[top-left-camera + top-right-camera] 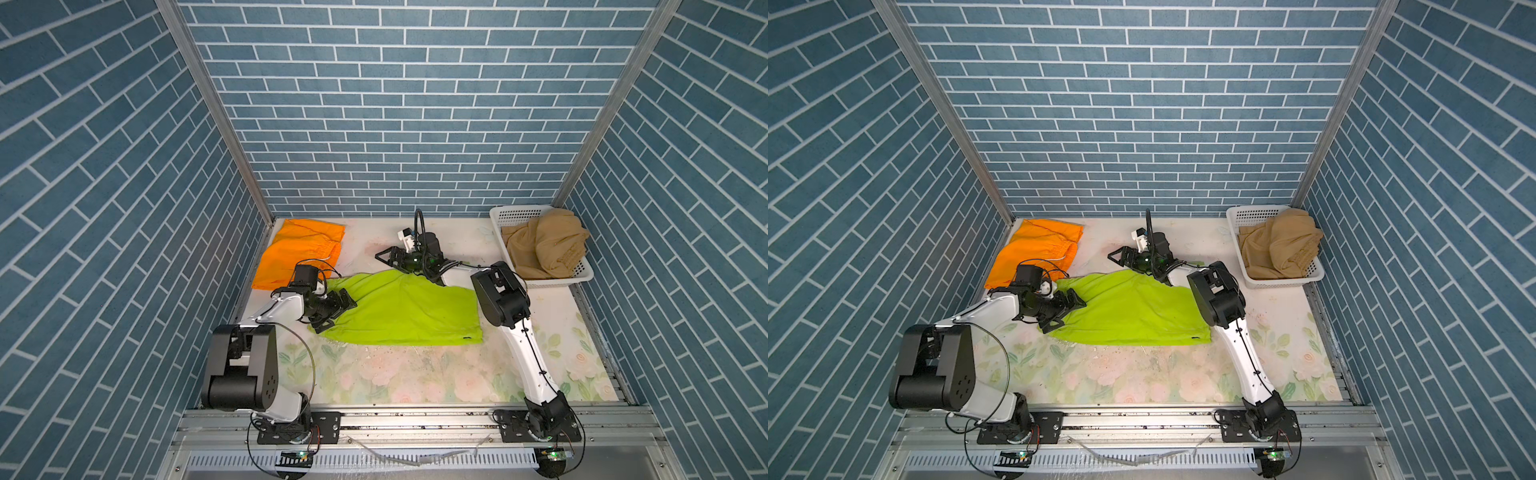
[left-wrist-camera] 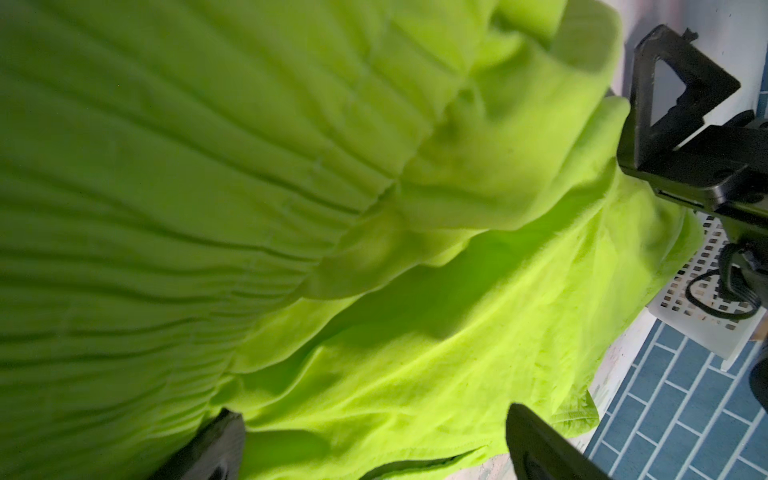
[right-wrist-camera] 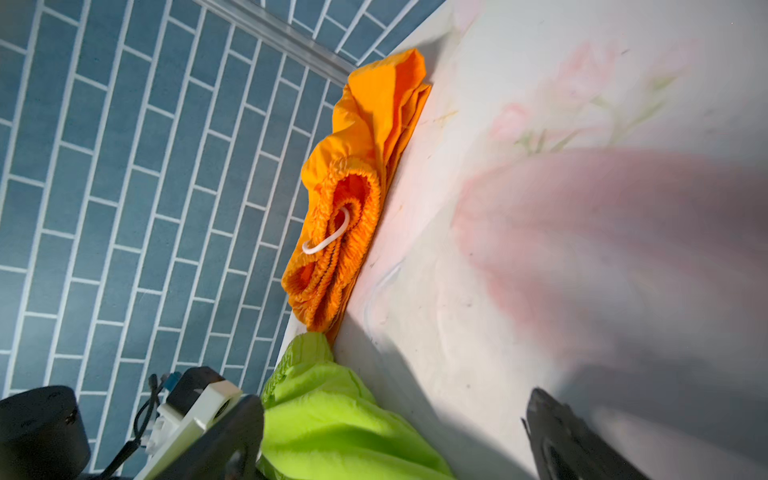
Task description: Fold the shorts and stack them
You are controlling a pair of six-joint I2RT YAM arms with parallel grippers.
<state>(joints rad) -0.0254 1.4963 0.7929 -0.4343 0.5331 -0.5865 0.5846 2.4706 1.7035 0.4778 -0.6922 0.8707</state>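
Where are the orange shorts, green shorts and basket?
orange shorts (image 1: 297, 253), a top view, middle of cloth
green shorts (image 1: 407, 309), a top view, middle of cloth
basket (image 1: 519, 215), a top view, far perforated wall

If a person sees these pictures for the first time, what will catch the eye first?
The lime green shorts lie spread across the middle of the table. The orange shorts lie in the far left corner, and the tan shorts are heaped in the white basket at the far right.

Orange shorts (image 1: 299, 253), lime shorts (image 1: 407, 311) and tan shorts (image 1: 544, 245) contrast with a floral table (image 1: 415, 374).
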